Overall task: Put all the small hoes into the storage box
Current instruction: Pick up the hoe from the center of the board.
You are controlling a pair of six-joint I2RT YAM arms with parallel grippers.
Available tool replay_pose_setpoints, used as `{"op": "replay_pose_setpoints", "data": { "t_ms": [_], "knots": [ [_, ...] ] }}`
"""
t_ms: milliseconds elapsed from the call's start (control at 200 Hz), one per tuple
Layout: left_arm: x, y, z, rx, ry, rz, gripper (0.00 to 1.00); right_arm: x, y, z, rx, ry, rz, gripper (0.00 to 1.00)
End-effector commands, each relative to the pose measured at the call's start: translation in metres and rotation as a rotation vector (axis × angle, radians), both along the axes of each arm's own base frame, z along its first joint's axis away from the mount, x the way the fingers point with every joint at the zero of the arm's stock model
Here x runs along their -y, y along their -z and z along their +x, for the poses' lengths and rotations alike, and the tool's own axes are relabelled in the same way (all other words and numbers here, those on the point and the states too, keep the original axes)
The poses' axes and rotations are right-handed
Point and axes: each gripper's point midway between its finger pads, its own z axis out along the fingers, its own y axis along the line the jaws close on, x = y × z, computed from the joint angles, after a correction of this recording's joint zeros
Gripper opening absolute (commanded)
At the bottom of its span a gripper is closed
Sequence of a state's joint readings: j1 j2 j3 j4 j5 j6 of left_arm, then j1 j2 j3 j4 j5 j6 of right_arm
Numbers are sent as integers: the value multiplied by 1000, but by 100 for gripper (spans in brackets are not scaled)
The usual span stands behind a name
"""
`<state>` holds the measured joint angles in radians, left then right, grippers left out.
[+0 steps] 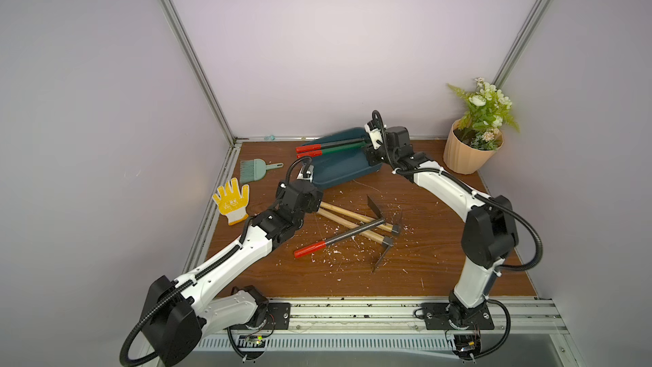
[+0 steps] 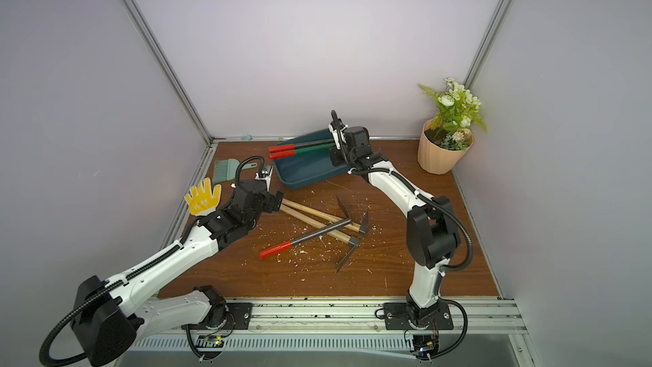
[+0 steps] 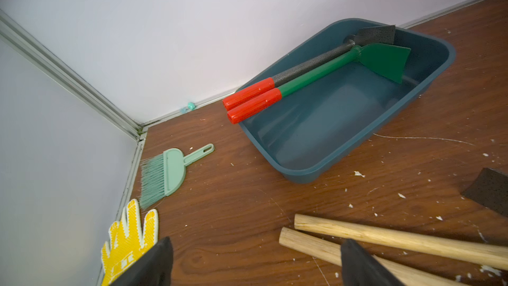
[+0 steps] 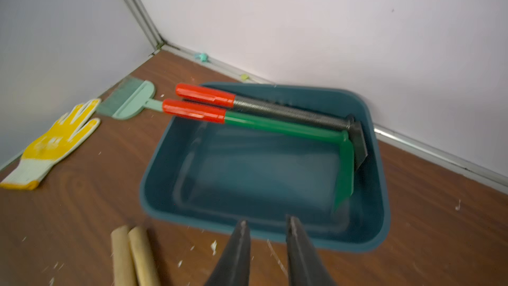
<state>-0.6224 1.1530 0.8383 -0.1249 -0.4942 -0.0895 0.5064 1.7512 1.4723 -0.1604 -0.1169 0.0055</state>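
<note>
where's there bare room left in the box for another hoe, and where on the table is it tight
The box floor is bare on its near half, between the green hoe and the near rim. On the table, the strip between the tool pile and the front rail is free. It is crowded mid-table, around the pile.

pale lilac-grey walls (image 1: 335, 47) close in the back and both sides, joined by silver aluminium posts (image 1: 190, 51) that run down to the far corners. the floor is a brown wood-grain board (image 1: 423, 270), scratched and strewn with white flecks (image 1: 338, 245). a grooved aluminium rail (image 1: 352, 312) runs along its near edge, and a slotted grey strip (image 1: 352, 344) lies just beyond that. the light is soft and even, with faint shadows.
</note>
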Motion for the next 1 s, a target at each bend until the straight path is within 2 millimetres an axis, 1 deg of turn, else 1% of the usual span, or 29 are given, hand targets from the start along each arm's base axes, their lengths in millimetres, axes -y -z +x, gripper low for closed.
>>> {"op": "replay_pose_setpoints", "data": {
  "t_ms": [0,80,130,175,270,365,515,636,711,866,996],
  "knots": [
    [16,1,10,14,27,-113,96,17,19,-48,-72,-10,-102,28],
    [25,4,13,11,62,-134,96,24,40,-79,-120,-16,-162,31],
    [31,5,14,8,83,-144,96,29,53,-94,-150,-13,-179,31],
    [34,5,15,6,96,-149,96,32,60,-105,-168,-14,-177,32],
    [40,6,16,0,120,-159,96,37,70,-120,-193,-2,-162,34],
    [42,6,14,-3,132,-169,96,38,80,-129,-215,-4,-162,36],
    [42,5,11,-7,140,-178,96,40,96,-131,-234,-3,-188,35],
    [39,4,9,-6,134,-176,96,33,98,-130,-235,-22,-170,36],
    [38,4,9,-8,131,-175,96,31,102,-126,-238,-23,-176,36],
    [34,4,6,-6,118,-171,96,27,119,-117,-258,-18,-210,36],
    [29,5,4,-2,103,-165,96,29,133,-107,-270,10,-261,35]
  ]
}}
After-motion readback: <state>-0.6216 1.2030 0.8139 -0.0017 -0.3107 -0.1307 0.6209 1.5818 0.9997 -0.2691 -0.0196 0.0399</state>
